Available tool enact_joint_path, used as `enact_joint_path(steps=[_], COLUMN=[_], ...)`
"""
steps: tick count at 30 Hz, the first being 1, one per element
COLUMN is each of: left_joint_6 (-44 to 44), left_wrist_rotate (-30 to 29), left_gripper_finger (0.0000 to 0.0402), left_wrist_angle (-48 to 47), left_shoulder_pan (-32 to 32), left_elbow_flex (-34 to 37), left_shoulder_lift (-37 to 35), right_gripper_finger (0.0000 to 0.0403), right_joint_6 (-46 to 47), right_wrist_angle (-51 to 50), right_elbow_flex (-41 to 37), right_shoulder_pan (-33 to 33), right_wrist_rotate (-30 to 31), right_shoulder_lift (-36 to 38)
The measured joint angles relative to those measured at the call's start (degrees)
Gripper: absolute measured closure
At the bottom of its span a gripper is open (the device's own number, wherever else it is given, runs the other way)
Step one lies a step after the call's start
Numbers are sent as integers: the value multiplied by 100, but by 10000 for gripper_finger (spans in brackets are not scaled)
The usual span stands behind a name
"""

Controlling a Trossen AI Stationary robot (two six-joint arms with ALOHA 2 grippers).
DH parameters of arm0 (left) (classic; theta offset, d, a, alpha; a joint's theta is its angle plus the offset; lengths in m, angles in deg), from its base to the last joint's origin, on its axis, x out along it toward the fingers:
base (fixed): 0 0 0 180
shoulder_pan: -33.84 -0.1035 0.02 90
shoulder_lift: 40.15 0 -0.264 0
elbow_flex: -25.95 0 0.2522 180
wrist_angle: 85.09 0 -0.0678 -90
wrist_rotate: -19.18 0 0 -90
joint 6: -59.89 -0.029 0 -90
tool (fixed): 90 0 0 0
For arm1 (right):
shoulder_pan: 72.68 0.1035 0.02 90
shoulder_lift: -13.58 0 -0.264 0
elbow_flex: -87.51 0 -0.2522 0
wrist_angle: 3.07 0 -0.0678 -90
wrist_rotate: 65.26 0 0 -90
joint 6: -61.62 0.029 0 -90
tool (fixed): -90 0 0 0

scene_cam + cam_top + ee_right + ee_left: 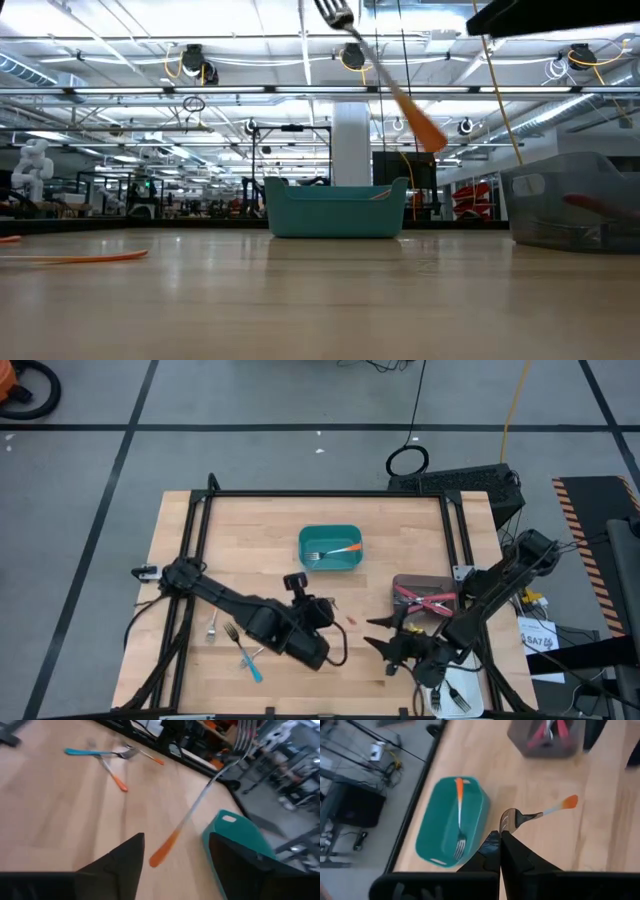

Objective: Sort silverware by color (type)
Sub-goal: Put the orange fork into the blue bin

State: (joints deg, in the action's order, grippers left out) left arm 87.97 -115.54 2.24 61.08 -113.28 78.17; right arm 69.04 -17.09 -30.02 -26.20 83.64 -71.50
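Note:
My left gripper (500, 834) is shut on an orange-handled fork (540, 812) and holds it in the air above the table's middle (330, 610). In the low view the fork (385, 75) slants down from its tines to its orange end. My right gripper (175, 865) is open, raised over the table just right of the fork (372, 633), touching nothing. A teal bin (330, 547) holds one orange fork (459, 815). A grey bin (425, 595) holds red forks. Blue and orange forks (107, 762) lie flat on the table's near left (235, 640). My left gripper pinches the fork by its tine end (506, 826) between the two shut fingers. The fork sticks out past the fingertips, lifted clear of the table. It is tilted, tines up (340, 15) and orange handle end (430, 132) lowest.
A white tray (455, 698) with more forks sits at the near right corner, under my right arm. A dark frame runs along the table's edges (330, 493). Bare wood shows between the teal bin and the grippers (350, 590).

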Motion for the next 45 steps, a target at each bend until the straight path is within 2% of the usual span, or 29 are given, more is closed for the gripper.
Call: enact_joint_path(steps=[7, 13, 16, 20, 23, 29, 34, 45], left_joint_6=[1482, 2503, 2878, 3148, 3286, 3402, 3472, 3473], left_wrist_rotate=[-896, -1821, -2151, -2282, -2274, -2178, -2180, -2042], left_gripper_finger=[401, 401, 401, 401, 401, 401, 401, 401], left_wrist_angle=[-8, -12, -16, -31, -52, -50, -21, -17], left_shoulder_pan=[450, 801, 913, 964, 959, 868, 874, 864], left_elbow_flex=[125, 279, 293, 293, 295, 302, 302, 302], left_shoulder_lift=[0, 0, 66, 218, 368, 435, 439, 439], right_gripper_finger=[143, 145, 153, 165, 176, 210, 249, 380], right_joint_6=[-218, -731, -1049, -1481, -1793, -2348, -2429, -2418], right_wrist_angle=[717, 1159, 1311, 1334, 1356, 1362, 1358, 1382], right_elbow_flex=[10, 17, 19, 20, 17, 18, 18, 20], right_shoulder_pan=[-138, -233, -233, -229, -192, -110, -100, -98], right_wrist_rotate=[1166, 1367, 1753, 2555, 2856, 2953, 2939, 2665], right_shoulder_lift=[-446, -771, -956, -1152, -1167, -1170, -1170, -1154])
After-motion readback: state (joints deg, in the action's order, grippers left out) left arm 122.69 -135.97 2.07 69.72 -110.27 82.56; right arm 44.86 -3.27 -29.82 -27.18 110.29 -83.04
